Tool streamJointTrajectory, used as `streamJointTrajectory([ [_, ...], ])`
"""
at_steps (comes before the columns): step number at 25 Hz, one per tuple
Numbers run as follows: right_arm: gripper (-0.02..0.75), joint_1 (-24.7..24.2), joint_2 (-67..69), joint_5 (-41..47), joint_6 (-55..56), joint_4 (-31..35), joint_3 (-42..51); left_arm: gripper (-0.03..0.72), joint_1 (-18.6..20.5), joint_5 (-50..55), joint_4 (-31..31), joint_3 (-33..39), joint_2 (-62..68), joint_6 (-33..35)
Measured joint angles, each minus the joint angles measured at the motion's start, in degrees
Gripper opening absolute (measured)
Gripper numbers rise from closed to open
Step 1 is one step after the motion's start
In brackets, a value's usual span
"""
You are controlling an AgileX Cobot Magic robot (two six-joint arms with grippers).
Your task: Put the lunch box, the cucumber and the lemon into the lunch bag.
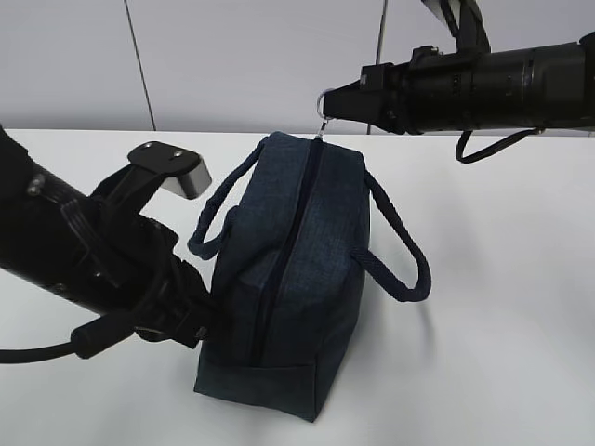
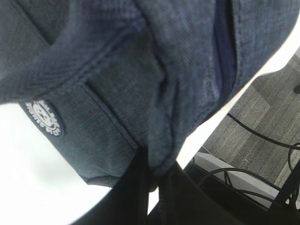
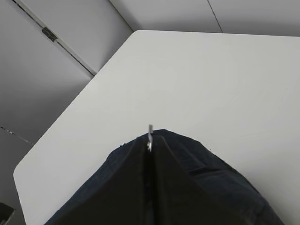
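Note:
The dark navy lunch bag [image 1: 297,269] stands on the white table [image 1: 502,353], its zipper line running along the top towards the far end. My right gripper [image 1: 327,104] is shut on the metal ring pull [image 1: 322,98] at the bag's far end. In the right wrist view the ring pull [image 3: 150,135] sticks out of the closed gripper [image 3: 150,146]. My left gripper [image 1: 200,321] is shut on the bag's fabric at its near left side. The left wrist view shows that pinched fold [image 2: 161,159] and the round white logo [image 2: 44,118]. The lunch box, cucumber and lemon are out of view.
Two loop handles [image 1: 402,251] hang out on either side of the bag. A pale wall [image 1: 232,56] stands behind the table. The left wrist view shows the table edge with grey floor and black cables [image 2: 262,136] beyond it.

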Motion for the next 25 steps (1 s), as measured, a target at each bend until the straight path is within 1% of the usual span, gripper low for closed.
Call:
streamJointTrajectory([
  [9,0.0,0.0,0.5,-0.5,0.0,-0.9,0.0,-0.005,0.0,1.1,-0.4,3.1,-3.3,0.0],
  [20,0.0,0.0,2.0,0.6,-0.1,0.2,0.0,-0.001,0.0,0.1,-1.6,3.6,-3.3,0.0],
  [23,0.0,-0.1,2.0,1.3,-0.1,0.2,0.0,0.037,0.0,0.0,-1.8,3.6,-3.3,0.0],
  [25,0.0,-0.1,2.0,1.7,-0.1,0.3,0.0,0.108,0.0,0.2,-2.2,3.6,-3.3,0.0],
])
